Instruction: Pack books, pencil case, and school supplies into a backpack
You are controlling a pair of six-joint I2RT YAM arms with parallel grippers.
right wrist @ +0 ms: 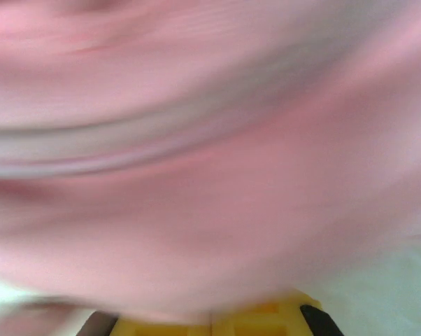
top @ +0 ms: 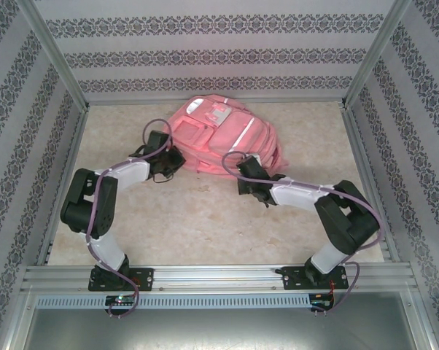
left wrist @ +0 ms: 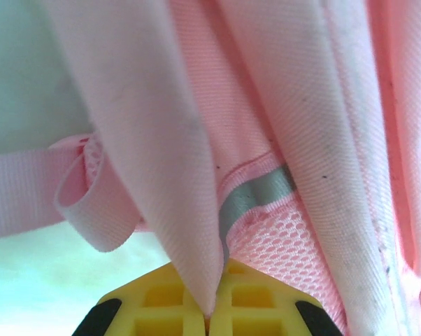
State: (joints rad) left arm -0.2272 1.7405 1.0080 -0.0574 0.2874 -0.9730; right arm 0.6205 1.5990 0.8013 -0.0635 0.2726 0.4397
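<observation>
The pink backpack [top: 221, 137] lies at the back middle of the table, front pockets up. My left gripper [top: 176, 157] is at its lower left edge. In the left wrist view that gripper [left wrist: 210, 318] is shut, its yellow fingers [left wrist: 161, 304] pinching a fold of pink backpack fabric [left wrist: 161, 140] beside a grey reflective strip [left wrist: 256, 196]. My right gripper [top: 239, 169] is at the backpack's lower right edge. In the blurred right wrist view its jaws [right wrist: 212, 325] are shut with pink backpack fabric [right wrist: 210, 175] pressed over them. The books, pencil case and school supplies are out of view.
The beige table [top: 205, 219] is walled by patterned panels and metal posts [top: 59, 58]. A metal rail [top: 219, 275] at the near edge carries both arm bases. A loose pink strap loop [left wrist: 91, 210] hangs by the left gripper.
</observation>
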